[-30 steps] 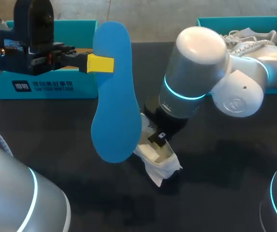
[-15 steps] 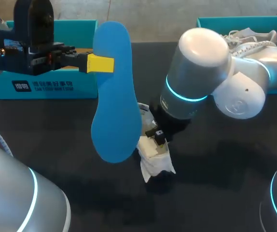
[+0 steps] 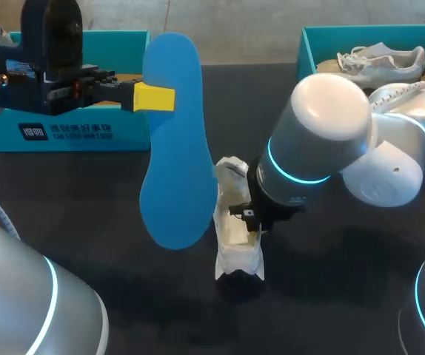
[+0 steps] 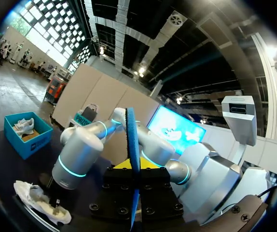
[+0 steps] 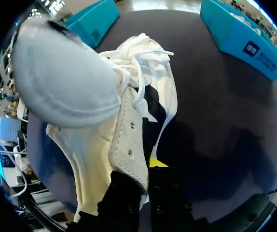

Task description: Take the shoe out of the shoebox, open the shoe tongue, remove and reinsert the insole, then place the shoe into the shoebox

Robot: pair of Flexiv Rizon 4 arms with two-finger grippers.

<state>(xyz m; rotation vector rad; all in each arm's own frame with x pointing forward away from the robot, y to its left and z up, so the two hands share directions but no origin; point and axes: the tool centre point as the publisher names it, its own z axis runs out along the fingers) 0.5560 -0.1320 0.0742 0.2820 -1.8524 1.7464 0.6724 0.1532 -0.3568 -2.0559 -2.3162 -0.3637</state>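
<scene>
My left gripper (image 3: 155,97) is shut on a blue insole (image 3: 174,140) and holds it upright above the table's left middle. In the left wrist view the insole (image 4: 131,159) shows edge-on between the fingers. The white shoe (image 3: 236,229) rests on the dark table beside the insole's lower end. My right gripper (image 3: 253,222) comes down from above and is shut on the shoe's side. In the right wrist view its fingers pinch the eyelet flap (image 5: 129,140) of the shoe (image 5: 95,159), with the laces (image 5: 143,63) loose ahead.
A teal shoebox (image 3: 72,129) stands at the back left behind my left gripper. A second teal shoebox (image 3: 309,44) at the back right holds another white shoe (image 3: 379,59). My right arm's bulky joints (image 3: 331,140) hang over the table's right middle.
My right arm has twisted its wrist almost on the spot, turning the shoe until it lies lengthwise toward the front. The shoe in the back right box is now uncovered. The left arm kept still.
</scene>
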